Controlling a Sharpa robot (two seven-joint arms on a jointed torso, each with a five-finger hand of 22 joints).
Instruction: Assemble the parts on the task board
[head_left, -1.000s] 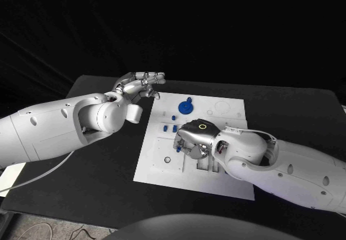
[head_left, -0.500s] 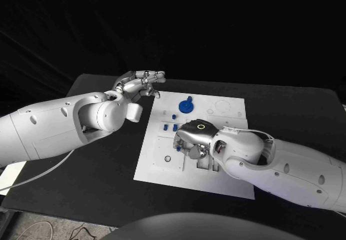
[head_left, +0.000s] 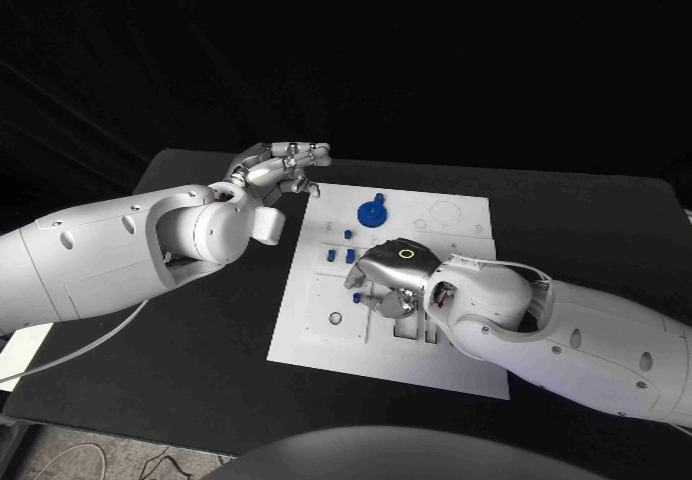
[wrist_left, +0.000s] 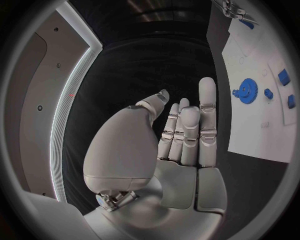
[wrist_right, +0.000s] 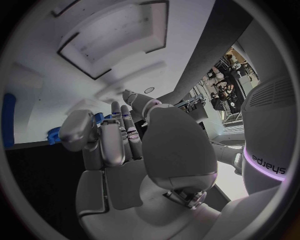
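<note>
Little has shifted: right robot hand (head_left: 392, 275) stays low over the board (head_left: 454, 360) middle, opening near a blue part (wrist_right: 55, 134). Left robot hand (head_left: 278, 166) hovers far-left, fingers apart, empty.

I logged a white task board (head_left: 325, 330) on the black table (head_left: 188, 380), blue parts including a blue gear (head_left: 371, 214), silver hands on white arms.

Left hand (head_left: 278, 166) raised, empty, fingers extended; right hand (head_left: 387, 278) palm-down, fingers curled.
</note>
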